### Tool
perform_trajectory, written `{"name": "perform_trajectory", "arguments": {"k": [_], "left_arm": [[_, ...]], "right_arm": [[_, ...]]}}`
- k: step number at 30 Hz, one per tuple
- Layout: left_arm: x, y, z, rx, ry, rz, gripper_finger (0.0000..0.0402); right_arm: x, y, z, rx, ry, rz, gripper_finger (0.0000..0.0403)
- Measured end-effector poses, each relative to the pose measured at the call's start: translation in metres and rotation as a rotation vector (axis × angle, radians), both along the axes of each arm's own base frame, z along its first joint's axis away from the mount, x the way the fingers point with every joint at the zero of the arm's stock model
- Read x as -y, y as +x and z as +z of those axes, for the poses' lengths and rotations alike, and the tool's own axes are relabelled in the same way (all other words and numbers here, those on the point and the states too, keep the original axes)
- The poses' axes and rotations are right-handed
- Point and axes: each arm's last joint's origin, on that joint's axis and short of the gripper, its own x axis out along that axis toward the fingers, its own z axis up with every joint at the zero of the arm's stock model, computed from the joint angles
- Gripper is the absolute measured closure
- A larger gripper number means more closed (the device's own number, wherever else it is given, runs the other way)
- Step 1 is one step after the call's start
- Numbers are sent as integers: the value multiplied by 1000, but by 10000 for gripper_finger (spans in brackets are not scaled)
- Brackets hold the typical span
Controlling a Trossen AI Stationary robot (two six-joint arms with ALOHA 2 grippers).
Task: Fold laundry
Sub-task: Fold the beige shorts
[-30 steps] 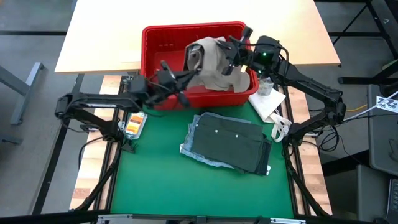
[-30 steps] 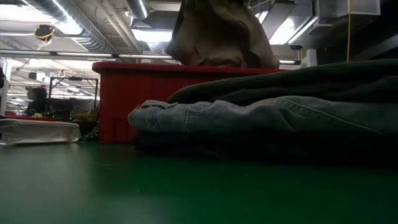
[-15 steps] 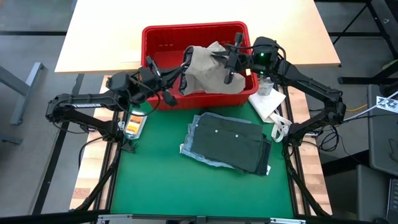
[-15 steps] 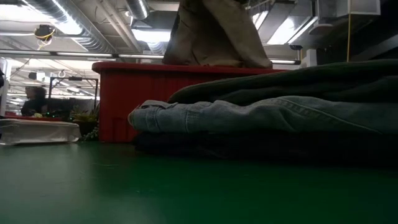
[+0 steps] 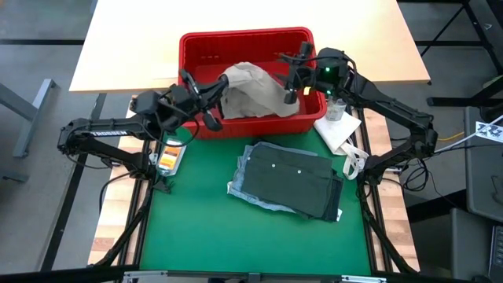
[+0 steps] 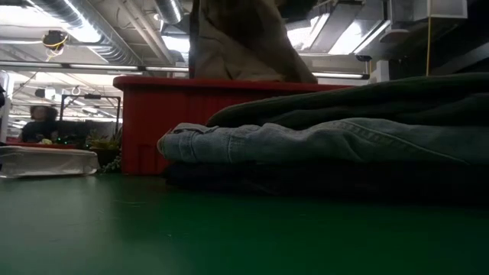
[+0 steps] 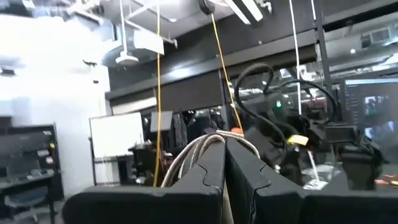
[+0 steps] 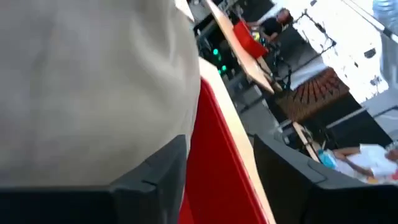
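Note:
A beige khaki piece (image 5: 253, 93) rises out of the red basket (image 5: 196, 47) and also shows in the low view (image 6: 237, 38). My left gripper (image 5: 214, 101) is shut on the piece's left end above the basket's near-left part. At the piece's right end my right gripper (image 5: 289, 79) stands open, and the cloth lies along one finger (image 8: 149, 186). On the green mat sits a folded stack. It has a dark olive green piece (image 5: 291, 181) on top, light blue denim (image 6: 306, 141) under it and dark navy jeans (image 6: 260, 179) at the bottom. My left gripper pinches a thin fold of the beige piece (image 7: 208, 144) between its two shut fingers. The fingers come from the table's left, slanting upward. The cloth runs from them toward the right, held above the basket's rim, and its other end lies in the basket. My right gripper: I cannot tell whether the cloth beside its finger touches it.
A white cloth sheet (image 5: 338, 130) and a small bottle (image 5: 336, 106) lie right of the basket. A clear package (image 5: 169, 157) sits at the mat's left edge. A pale wooden tabletop (image 5: 236, 16) lies beyond the basket. A person (image 6: 34, 122) shows far off in the room.
My right gripper has opened and let go of the beige piece. My left gripper has drawn back toward the table's left edge and risen with its end of the piece. The piece was bunched up high under the right gripper. It now stretches leftward and sags lower over the basket.

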Motion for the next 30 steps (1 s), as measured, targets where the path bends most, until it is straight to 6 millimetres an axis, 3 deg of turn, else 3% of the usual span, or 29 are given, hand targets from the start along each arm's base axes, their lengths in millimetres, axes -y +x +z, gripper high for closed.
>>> {"name": "perform_trajectory", "arguments": {"k": [7,14,18,25,30], "left_arm": [[-11,-3,2,10,29,68,401],[-20,-5,2,9,27,105,402],[-20,-5,2,8,27,107,401],[-20,-5,2,7,27,107,401],[-20,-5,2,6,27,107,401]], "right_arm": [[-18,-4,-2,-59,55,128,197],[-58,2,-17,-232,109,214,203],[-77,5,-30,-347,138,68,203],[-90,18,-53,-385,167,-289,204],[-99,30,-67,-387,200,-341,204]]}}
